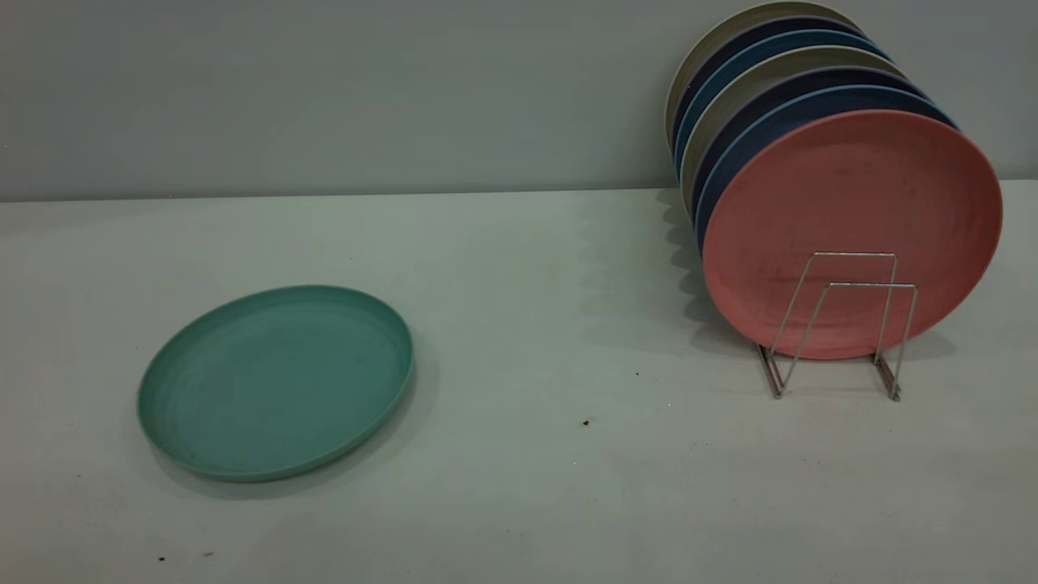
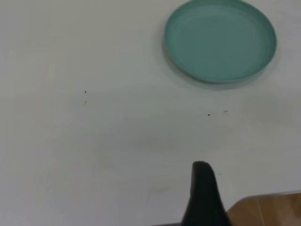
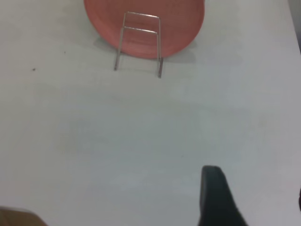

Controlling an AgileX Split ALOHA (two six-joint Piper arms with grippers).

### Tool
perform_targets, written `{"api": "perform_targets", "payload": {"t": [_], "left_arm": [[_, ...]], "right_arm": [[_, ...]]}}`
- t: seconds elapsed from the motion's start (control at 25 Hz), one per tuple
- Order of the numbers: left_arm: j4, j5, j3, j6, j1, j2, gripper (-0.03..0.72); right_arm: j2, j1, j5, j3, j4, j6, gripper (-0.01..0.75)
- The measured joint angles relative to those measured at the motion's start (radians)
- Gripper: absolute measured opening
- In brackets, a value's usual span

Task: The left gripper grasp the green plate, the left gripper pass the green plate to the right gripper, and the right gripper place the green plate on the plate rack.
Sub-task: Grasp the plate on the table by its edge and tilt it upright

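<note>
The green plate (image 1: 276, 381) lies flat on the white table at the left, right side up; it also shows in the left wrist view (image 2: 220, 40). Only a black part of my left gripper (image 2: 203, 197) shows, high over the table's near edge and well short of the plate. The plate rack (image 1: 855, 255) stands at the right, and shows in the right wrist view (image 3: 140, 30). Its two front wire loops hold nothing. My right gripper (image 3: 256, 188) is open and empty, well back from the rack. Neither gripper shows in the exterior view.
A salmon-pink plate (image 1: 851, 195) stands upright in the rack behind the front loops, with several blue, dark and beige plates (image 1: 778, 89) stacked behind it. The wall is close behind. The table's wooden edge (image 2: 268, 212) shows by the left gripper.
</note>
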Motion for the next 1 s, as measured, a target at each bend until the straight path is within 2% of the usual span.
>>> {"api": "perform_targets", "payload": {"t": [0.44,0.6,0.76,0.88,1.0], "left_arm": [[0.032,-0.005,-0.001,0.0,0.0,0.0,0.549],[0.063,-0.1,-0.011,0.0,0.0,0.0,0.549],[0.068,-0.173,-0.011,-0.033,0.0,0.03,0.549],[0.068,-0.222,-0.011,-0.081,0.0,0.112,0.549],[0.067,-0.297,-0.011,-0.104,0.0,0.227,0.549]], "right_arm": [[-0.001,0.0,0.0,0.0,0.003,-0.004,0.431],[-0.001,0.0,-0.014,-0.008,0.004,-0.026,0.431],[-0.001,0.0,-0.088,-0.018,0.005,-0.046,0.431],[-0.001,0.0,-0.144,-0.018,0.008,-0.048,0.431],[0.005,0.0,-0.153,-0.018,0.034,-0.049,0.431]]}}
